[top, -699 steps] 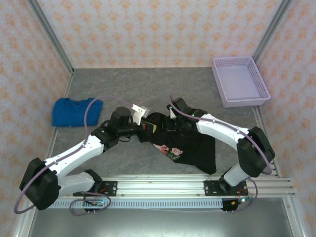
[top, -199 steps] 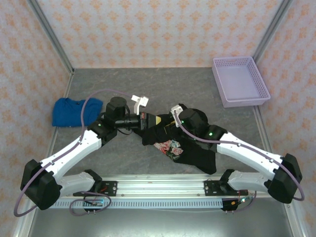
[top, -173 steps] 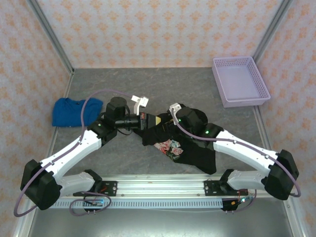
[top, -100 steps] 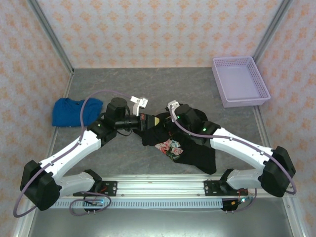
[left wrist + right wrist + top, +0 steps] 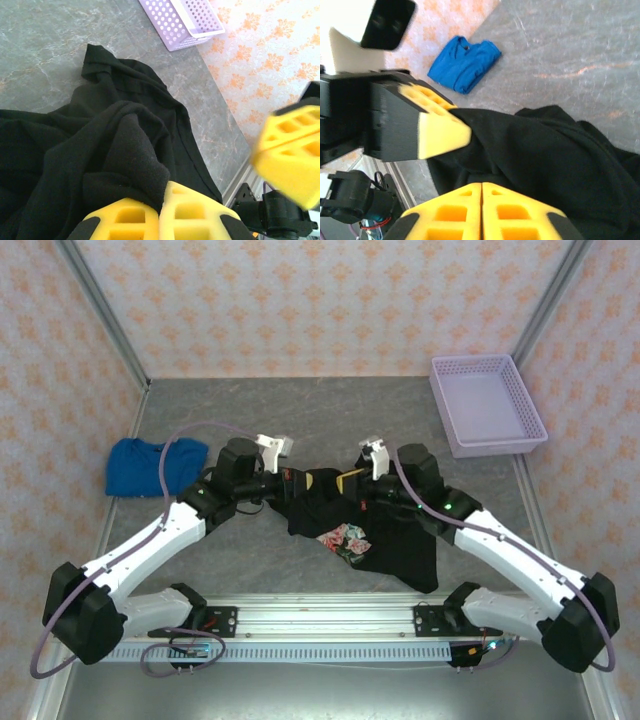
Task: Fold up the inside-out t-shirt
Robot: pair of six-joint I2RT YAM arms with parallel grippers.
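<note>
The t-shirt [image 5: 385,540] lies bunched in the middle of the bench [image 5: 300,410]. The left fingers [image 5: 192,215] pinch its 10 o'clock edge. The right fingers [image 5: 515,210] are closed, but I cannot tell if they grip cloth. It is best to draw them apart slowly toward 9 and 3.

The t-shirt [image 5: 390,540] lies heaped mid-tabletop [image 5: 300,410], toward the near edge. A folded garment [image 5: 150,465] lies well apart to its left, and a basket [image 5: 488,448] stands at the far right.

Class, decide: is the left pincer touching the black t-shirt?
Touching. The left wrist view shows the left pincer shut, with a fold of the inside-out t-shirt pinched at its tips.
</note>
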